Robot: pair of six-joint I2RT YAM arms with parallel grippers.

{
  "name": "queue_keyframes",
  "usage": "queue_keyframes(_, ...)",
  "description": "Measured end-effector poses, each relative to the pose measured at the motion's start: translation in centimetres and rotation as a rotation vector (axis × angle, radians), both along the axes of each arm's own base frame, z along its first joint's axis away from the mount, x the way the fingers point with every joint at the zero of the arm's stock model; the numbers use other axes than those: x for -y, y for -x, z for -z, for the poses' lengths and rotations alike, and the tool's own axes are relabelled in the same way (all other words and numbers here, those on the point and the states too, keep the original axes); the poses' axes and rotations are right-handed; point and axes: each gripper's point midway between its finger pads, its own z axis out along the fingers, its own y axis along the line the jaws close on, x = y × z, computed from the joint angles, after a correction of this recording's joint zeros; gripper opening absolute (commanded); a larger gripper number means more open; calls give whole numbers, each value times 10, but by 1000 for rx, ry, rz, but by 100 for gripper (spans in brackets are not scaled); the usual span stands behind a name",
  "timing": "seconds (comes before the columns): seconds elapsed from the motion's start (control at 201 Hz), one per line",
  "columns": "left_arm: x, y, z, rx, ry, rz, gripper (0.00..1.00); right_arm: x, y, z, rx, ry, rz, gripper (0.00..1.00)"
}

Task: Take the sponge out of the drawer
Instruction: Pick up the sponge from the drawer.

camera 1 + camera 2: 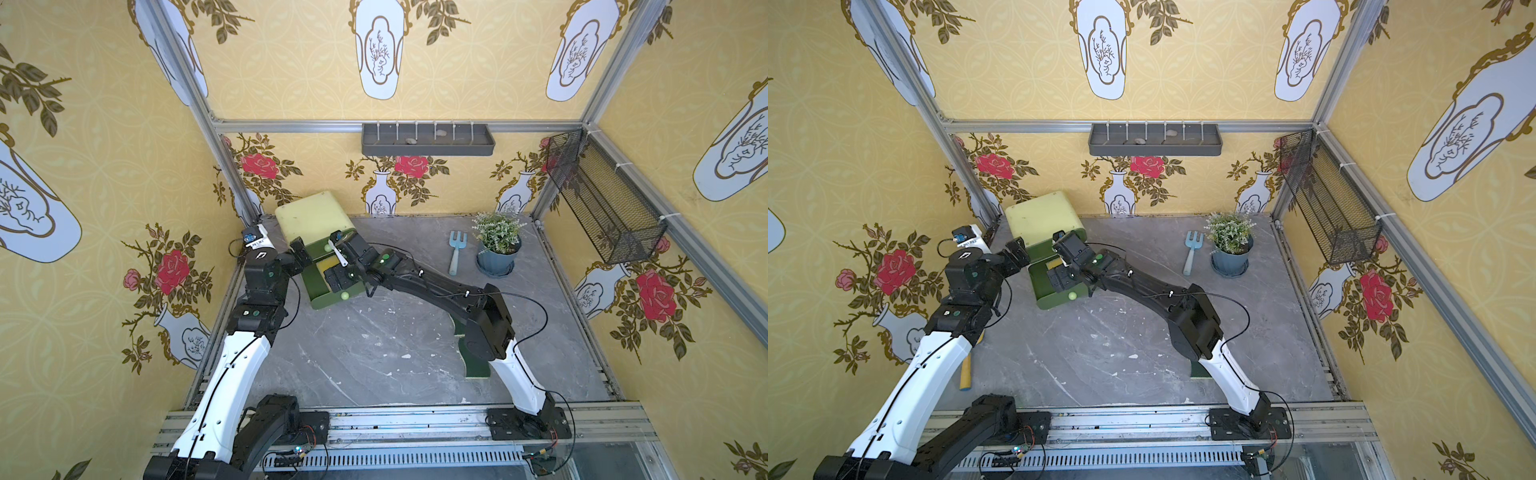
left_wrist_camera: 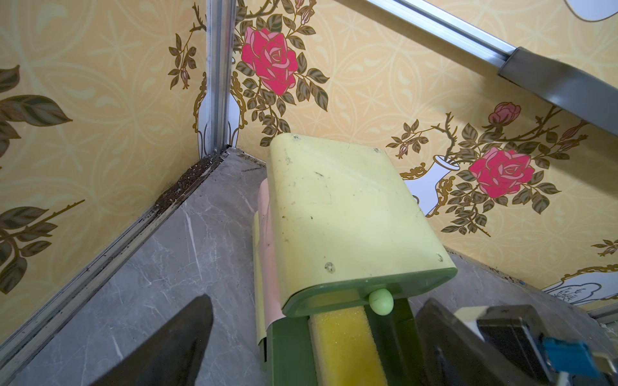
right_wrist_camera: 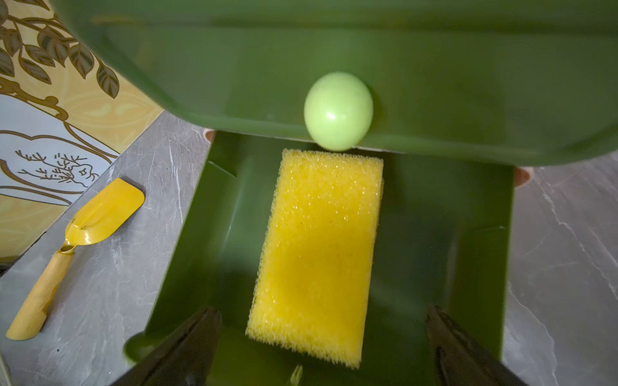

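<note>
My right gripper (image 3: 319, 312) hangs wide open over the pulled-out drawer (image 3: 468, 254), with the sponge (image 3: 317, 254) lying flat just ahead and beneath, centred between my jaws. Reaching step, I reckon: next, descend, straddle its narrow sides, squeeze gently.

I see the yellow sponge (image 3: 317, 257) lying flat and lengthwise in the pulled-out dark green drawer (image 3: 451, 250), apart from both side walls.
</note>
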Motion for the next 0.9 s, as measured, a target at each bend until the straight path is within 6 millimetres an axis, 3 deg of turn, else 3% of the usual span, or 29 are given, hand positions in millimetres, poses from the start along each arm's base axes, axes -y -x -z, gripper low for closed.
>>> queue_keyframes(0.607,2,-2,2,-4,3,9,100,-12,-16,38,-44,21,-39,100)
queue_keyframes(0.896,3,-2,3,-7,5,18,100,-17,-24,40,-44,-14,-45,87)
